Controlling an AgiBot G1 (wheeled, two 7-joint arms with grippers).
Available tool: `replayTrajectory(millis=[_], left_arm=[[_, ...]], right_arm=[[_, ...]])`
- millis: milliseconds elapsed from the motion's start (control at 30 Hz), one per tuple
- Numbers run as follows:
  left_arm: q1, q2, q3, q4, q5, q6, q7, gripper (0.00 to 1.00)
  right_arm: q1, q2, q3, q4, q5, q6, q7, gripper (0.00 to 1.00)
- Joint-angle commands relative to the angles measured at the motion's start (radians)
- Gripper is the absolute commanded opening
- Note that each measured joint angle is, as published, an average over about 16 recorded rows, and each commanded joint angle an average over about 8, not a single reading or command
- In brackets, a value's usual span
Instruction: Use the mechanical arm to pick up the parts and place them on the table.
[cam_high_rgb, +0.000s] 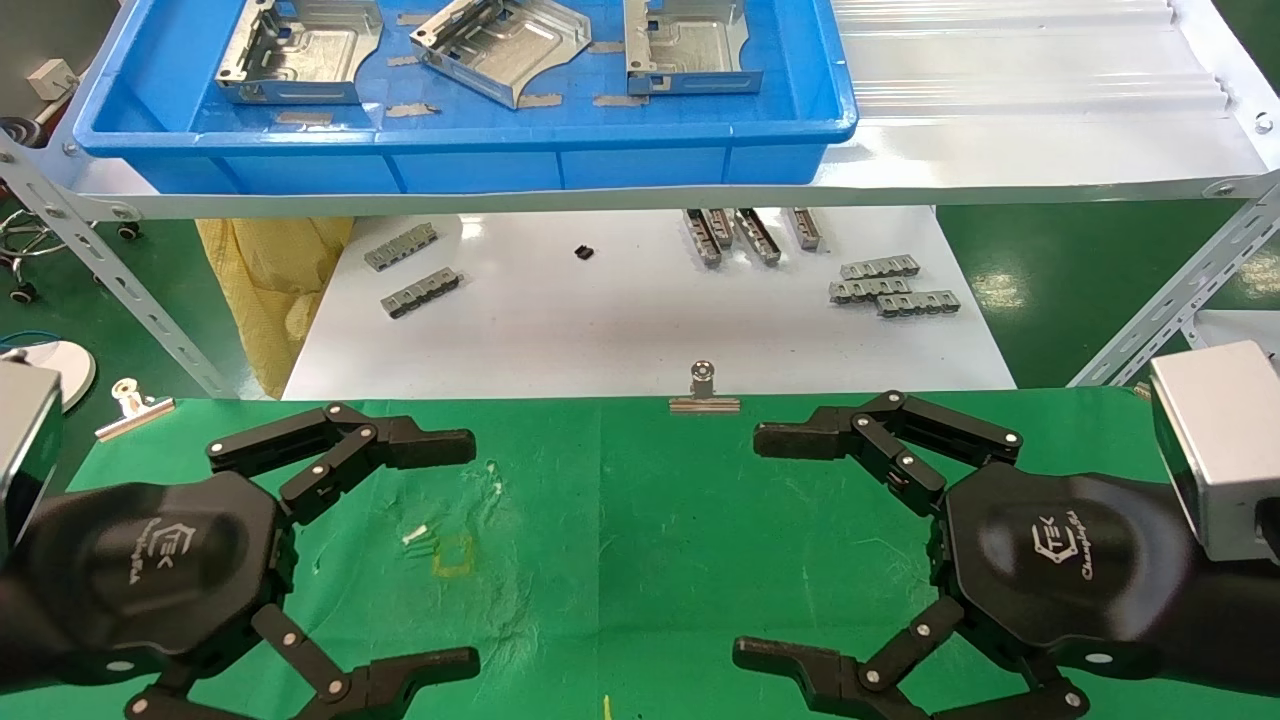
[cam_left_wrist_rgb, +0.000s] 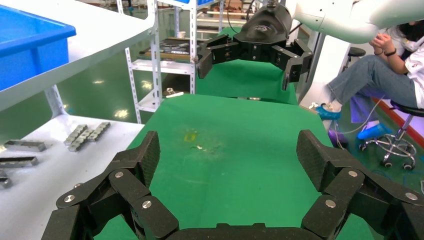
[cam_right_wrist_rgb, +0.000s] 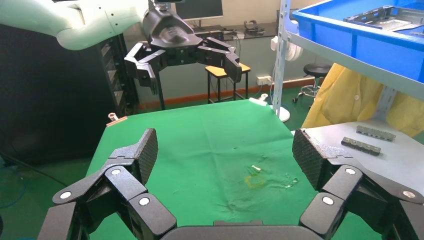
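The bench (cam_high_rgb: 640, 520) is the largest thing in view, a wide flat surface under creased bright green cloth, with a scuffed yellowish mark near its middle and silver clips (cam_high_rgb: 704, 388) biting its far edge. Beyond and above it runs a white shelf (cam_high_rgb: 1000, 150) on angled metal legs, and on the left part of that shelf sits a blue tray (cam_high_rgb: 470, 150).

All three parts lie inside the tray, side by side and apart from each other. The left part (cam_high_rgb: 300, 50) is a silvery stamped sheet-metal plate, roughly rectangular, with folded-up edges and pressed grooves across its floor. The middle part (cam_high_rgb: 500, 45) sits turned at an angle and shows a curved cut-out along one side. The right part (cam_high_rgb: 690, 45) lies square to the tray wall, its raised rim facing the robot.

Under the shelf a white board (cam_high_rgb: 640, 310) carries small grey slotted strips (cam_high_rgb: 893, 290) in loose groups.

The left gripper (cam_high_rgb: 460, 550) is held high over the left half of the bench, its black jointed fingers (cam_high_rgb: 420, 445) spread wide and holding nothing. The right gripper (cam_high_rgb: 775, 548) mirrors it over the right half, fingers (cam_high_rgb: 800, 440) likewise spread wide and empty. Each has a hexagonal black body with a white logo and a silver block at the wrist. Both are well apart from the tray.
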Motion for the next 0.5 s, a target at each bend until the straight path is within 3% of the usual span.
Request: replayTrajectory(millis=[33, 500], left_arm=[[0.000, 0.000, 0.000, 0.000, 0.000, 0.000, 0.000, 1.00], [0.000, 0.000, 0.000, 0.000, 0.000, 0.000, 0.000, 1.00]], right_arm=[[0.000, 0.000, 0.000, 0.000, 0.000, 0.000, 0.000, 1.00], [0.000, 0.000, 0.000, 0.000, 0.000, 0.000, 0.000, 1.00]])
